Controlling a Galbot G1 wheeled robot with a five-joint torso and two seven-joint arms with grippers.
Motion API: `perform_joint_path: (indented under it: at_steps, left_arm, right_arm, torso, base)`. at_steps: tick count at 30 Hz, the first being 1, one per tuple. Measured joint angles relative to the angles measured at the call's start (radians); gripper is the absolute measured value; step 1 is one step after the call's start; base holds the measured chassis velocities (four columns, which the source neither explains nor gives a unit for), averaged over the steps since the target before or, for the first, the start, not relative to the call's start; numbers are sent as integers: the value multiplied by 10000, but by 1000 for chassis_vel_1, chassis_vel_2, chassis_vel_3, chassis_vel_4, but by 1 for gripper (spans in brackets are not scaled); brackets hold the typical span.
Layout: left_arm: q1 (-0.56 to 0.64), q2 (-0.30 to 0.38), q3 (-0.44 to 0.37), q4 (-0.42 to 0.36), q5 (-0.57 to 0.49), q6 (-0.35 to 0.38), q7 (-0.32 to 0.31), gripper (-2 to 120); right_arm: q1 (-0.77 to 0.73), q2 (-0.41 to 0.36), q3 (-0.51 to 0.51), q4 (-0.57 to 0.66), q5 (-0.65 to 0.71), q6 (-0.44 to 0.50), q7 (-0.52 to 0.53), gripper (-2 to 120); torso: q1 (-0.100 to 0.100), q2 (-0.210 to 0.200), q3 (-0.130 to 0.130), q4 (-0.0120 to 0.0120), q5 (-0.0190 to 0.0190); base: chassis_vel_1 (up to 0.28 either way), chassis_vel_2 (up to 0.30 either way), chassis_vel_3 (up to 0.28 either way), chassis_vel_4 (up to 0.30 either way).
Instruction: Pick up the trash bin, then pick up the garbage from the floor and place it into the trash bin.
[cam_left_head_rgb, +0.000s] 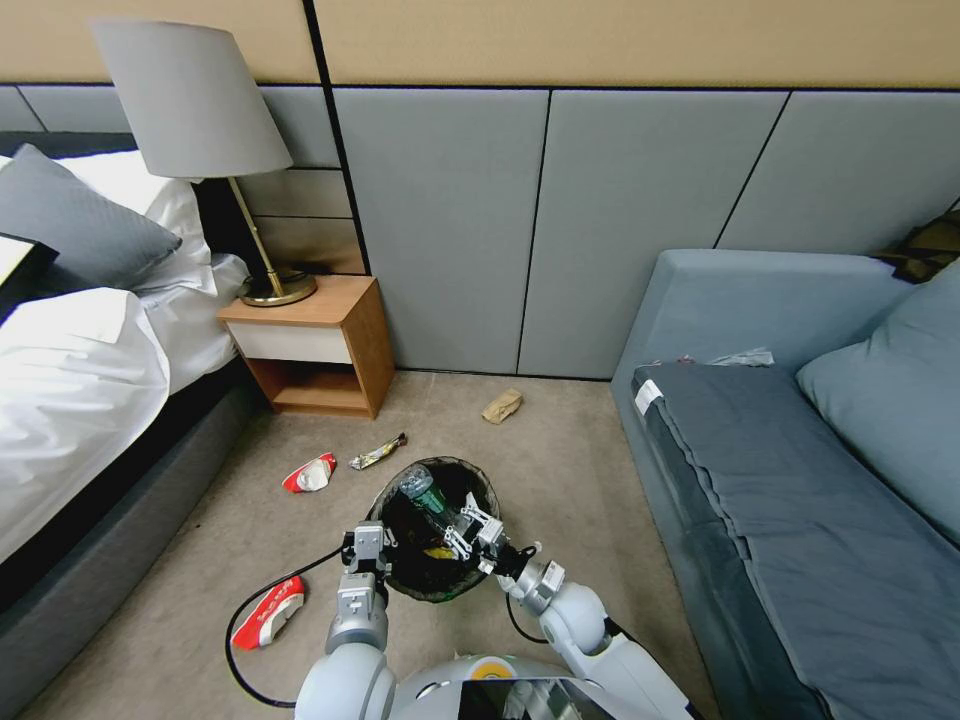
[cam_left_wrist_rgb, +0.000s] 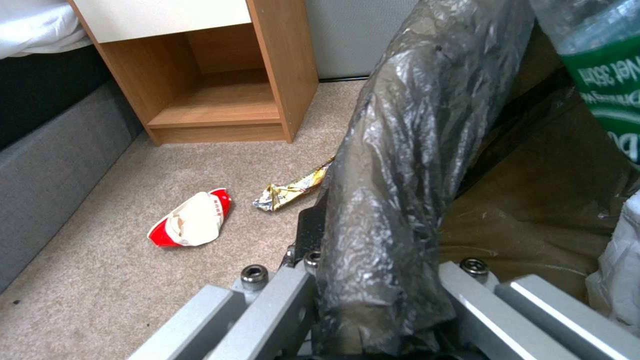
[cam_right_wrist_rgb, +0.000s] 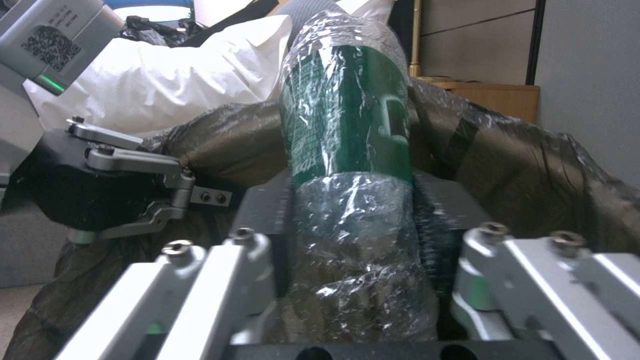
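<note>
Holding bottle over bin

From the left, the trash bin's (cam_left_head_rgb: 437, 530) bag-lined rim is clamped by the left pincer (cam_left_head_rgb: 368, 545). A green bottle (cam_left_head_rgb: 425, 490) is gripped by the right pincer (cam_left_head_rgb: 470, 530) above the bin's mouth. Wrappers (cam_left_head_rgb: 310, 473) lie on the floor (cam_left_head_rgb: 560, 480).

Far wall: grey upholstered panels (cam_left_head_rgb: 560, 220) below a tan upper band. Beige short-pile carpet floor (cam_left_head_rgb: 580, 480). Left: bed with white linen (cam_left_head_rgb: 70, 370) and grey pillow; beside it, a wooden open-shelf nightstand (cam_left_head_rgb: 320, 345) carrying a grey-shaded brass lamp (cam_left_head_rgb: 195, 110). Right: blue-grey fabric sofa (cam_left_head_rgb: 800, 480).
</note>
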Motion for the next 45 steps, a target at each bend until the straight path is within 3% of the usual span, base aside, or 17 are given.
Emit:
perform_joint_path:
  at_steps: [3,5,14,29,32,36,38,45]
  left_arm:
    - [-14,2,-9,0,-19,3,0,0]
    - [-38,5,-13,0,-37,9,0,0]
    - [-155,5,-12,7,-78,66,0,0]
    - [-191,-6,-48,68,-123,85,-1,0]
    - [-202,5,-66,67,-141,89,-1,0]
    - [-199,-1,-83,66,-146,89,-1,0]
    - [-202,-2,-110,61,-175,89,-1,0]
    - [-242,-2,-136,128,-253,83,-7,0]
  right_arm:
    - [-80,-103,109,70,-6,19,-8,60]
    - [-98,-115,140,111,-7,21,-14,63]
    - [-191,-171,246,317,-79,37,-78,97]
    - [-484,-368,387,1205,-68,108,-2,100]
    - [-721,-195,466,1791,-368,146,1056,100]
    - [-893,-94,516,2115,-376,28,1685,100]
    - [-1352,169,764,2835,-444,-58,2688,100]
    - [-2784,614,1466,4259,-1187,249,4376,100]
  torso:
    - [0,0,0,0,0]
    - [0,0,0,0,0]
    - [0,-1,0,0,1]
    - [0,0,0,0,0]
    - [0,0,0,0,0]
    - [0,0,0,0,-1]
    - [0,0,0,0,0]
    - [-1,0,-1,-1,-1]
  base:
    - [0,0,0,0]
    - [0,0,0,0]
    - [0,0,0,0]
    - [0,0,0,0]
    - [0,0,0,0]
    - [0,0,0,0]
    - [0,0,0,0]
    - [0,0,0,0]
